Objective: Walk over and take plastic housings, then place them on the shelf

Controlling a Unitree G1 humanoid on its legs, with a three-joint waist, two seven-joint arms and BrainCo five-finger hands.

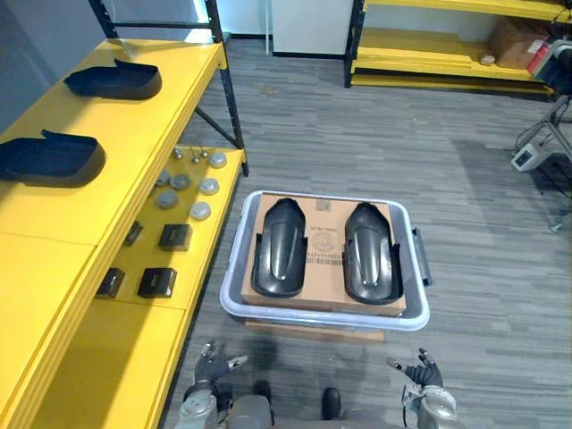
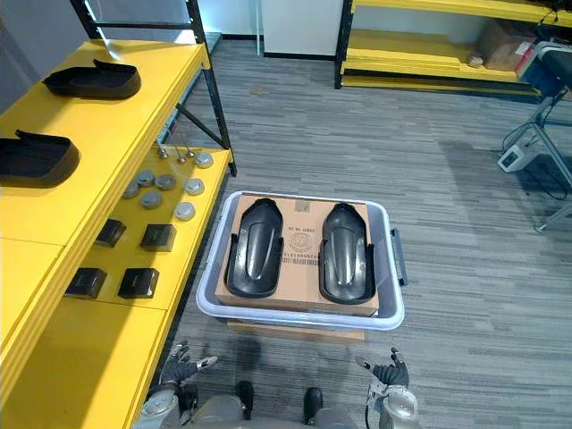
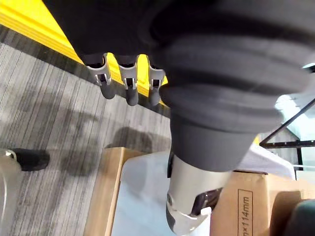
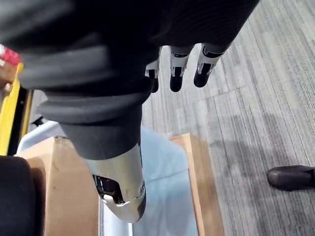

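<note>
Two black plastic housings, one on the left [image 1: 277,248] and one on the right [image 1: 372,253], lie side by side on a cardboard box [image 1: 325,239] inside a pale grey bin [image 1: 235,250] on the floor ahead. Two more black housings, the farther one [image 1: 114,80] and the nearer one [image 1: 49,158], rest on the top level of the yellow shelf [image 1: 107,197] to the left. My left hand [image 1: 212,365] hangs low near the bin's near left corner, fingers relaxed and empty. On the other side, my right hand [image 1: 420,370] is also open and holds nothing.
The shelf's lower level carries several grey discs [image 1: 200,210] and small black boxes [image 1: 157,282]. A second yellow rack [image 1: 447,45] stands at the far end. A stand with equipment [image 1: 536,147] is at the right. Grey striped carpet surrounds the bin.
</note>
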